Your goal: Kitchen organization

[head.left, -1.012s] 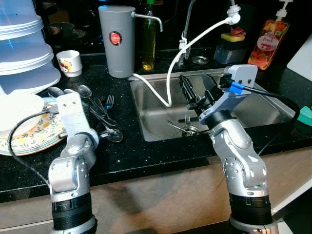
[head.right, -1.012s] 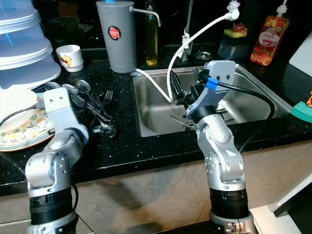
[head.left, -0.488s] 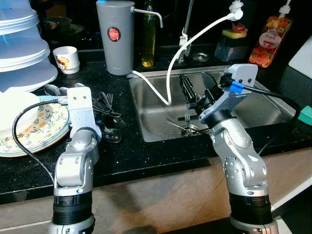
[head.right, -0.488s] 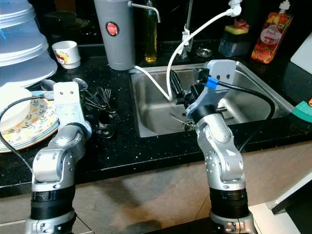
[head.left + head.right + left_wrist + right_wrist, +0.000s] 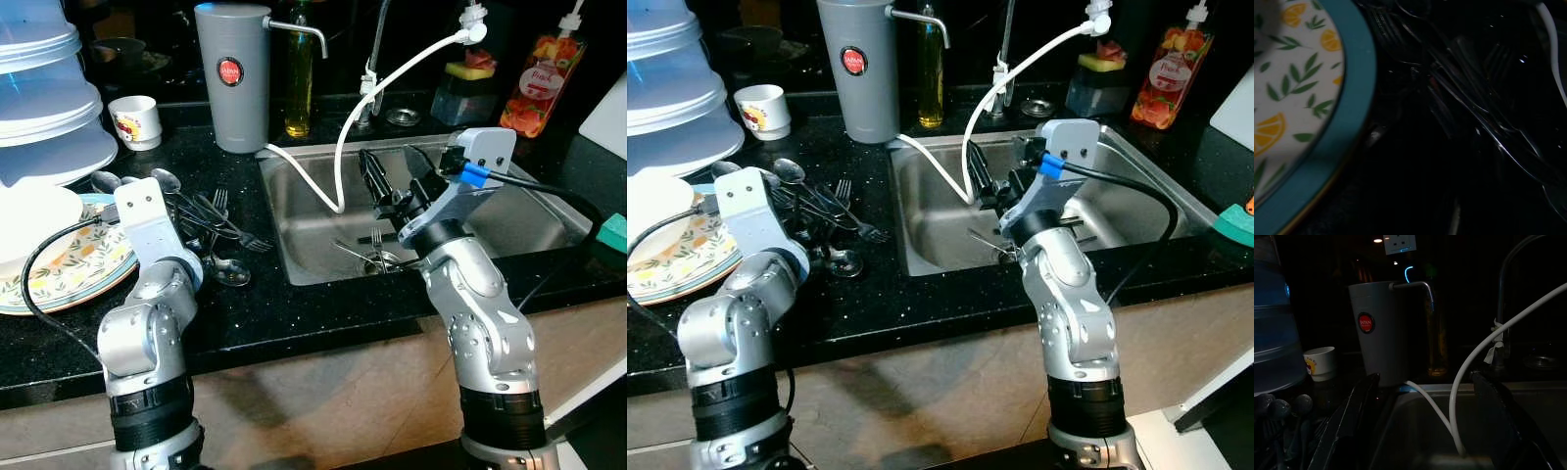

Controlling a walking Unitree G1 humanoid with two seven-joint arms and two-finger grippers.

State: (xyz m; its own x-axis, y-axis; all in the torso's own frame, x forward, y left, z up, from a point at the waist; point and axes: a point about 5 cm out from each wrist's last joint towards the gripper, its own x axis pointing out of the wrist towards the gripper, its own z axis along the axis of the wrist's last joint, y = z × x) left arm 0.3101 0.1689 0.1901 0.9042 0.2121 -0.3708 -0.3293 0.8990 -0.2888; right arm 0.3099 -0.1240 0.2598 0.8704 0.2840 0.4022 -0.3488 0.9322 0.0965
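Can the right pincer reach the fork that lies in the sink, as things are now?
Probably yes. The right pincer hangs open over the sink, with the fork below it; only the white hose hangs nearby.

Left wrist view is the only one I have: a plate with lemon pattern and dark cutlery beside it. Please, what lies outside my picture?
Observer: Your left gripper's arm stands over the cutlery pile on the black counter, between the plate and the steel sink.
Operator: Where is the other arm?
Observer: The right gripper is open above the sink, near a white hose.
Operator: Is anything inside the sink?
Observer: Yes, a fork and some more cutlery lie at the drain.
Operator: And behind the cutlery pile?
Observer: A grey dispenser and a small white cup.
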